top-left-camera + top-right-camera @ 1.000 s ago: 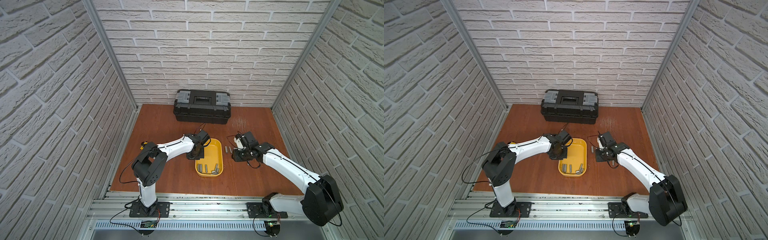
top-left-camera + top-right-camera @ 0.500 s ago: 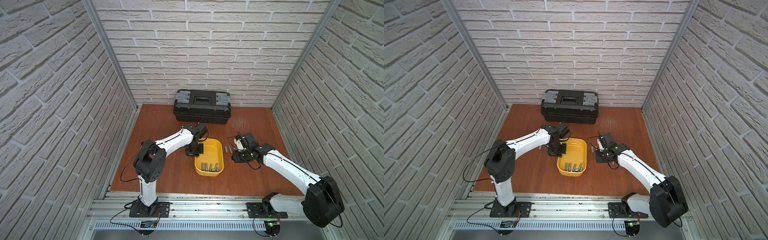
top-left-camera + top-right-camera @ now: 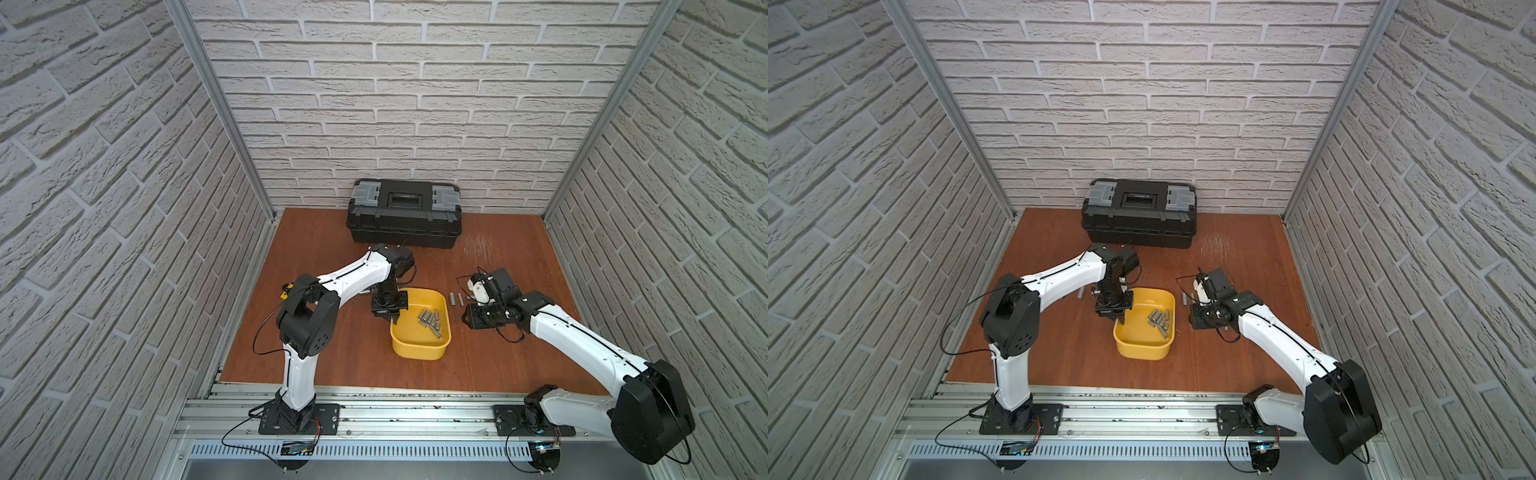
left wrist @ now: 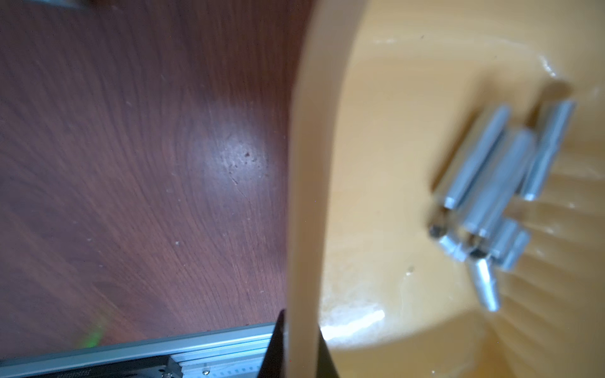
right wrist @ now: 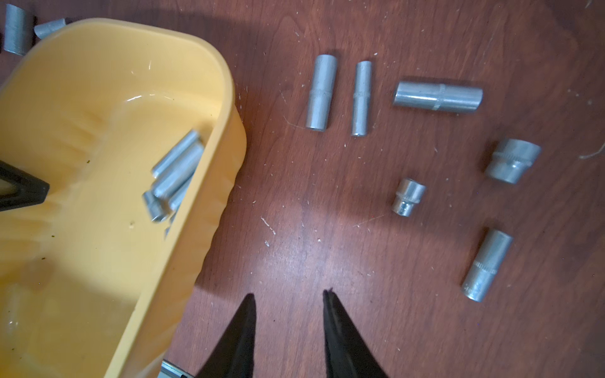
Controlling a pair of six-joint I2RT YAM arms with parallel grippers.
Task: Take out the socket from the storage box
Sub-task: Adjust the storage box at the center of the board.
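sockets (image 3: pixel 430 322) are in the storage box (image 3: pixel 415 338): a loose pile of silver cylinders bunched against the wall on the right arm (image 3: pixel 582 336) side. The box sits mid-tabletop between the two arms, long side running roughly front to back.

left jaws: clamped shut on the box rim (image 4: pixel 304 163), on the edge nearest the left arm (image 3: pixel 353 274). In the left wrist view the rim runs straight between the two black tips. Can't tell if the box is lifted or flat on the tabletop (image 3: pixel 324 232).

right jaws: tips apart, gripping nothing, low over bare tabletop just beside the box's outer wall. That wall stands between them and the pile.

Around the box:
- loose sockets (image 5: pixel 320 93) on the tabletop, right arm side: two slim long ones side by side, a fat one (image 5: pixel 437 97) lying crosswise next to them, two stubby ones (image 5: pixel 409 197), and one more long one (image 5: pixel 486 265) further out. All are clear of the box.
- two more cylinders (image 5: pixel 14 29) lie past the box on the left arm side.
- black toolbox (image 3: pixel 405 216), lid down, grey latches, against the back wall and well apart from the box.

Surface: reddish-brown wood grain with fine scratches and white specks, plus a pale scuffed patch (image 3: pixel 478 245) in front of the toolbox's end.

Room: white brick-pattern walls (image 3: pixel 415 104) on three sides, aluminium posts (image 3: pixel 216 104) in the back corners, and an aluminium rail (image 3: pixel 415 411) along the front carrying both arm bases.
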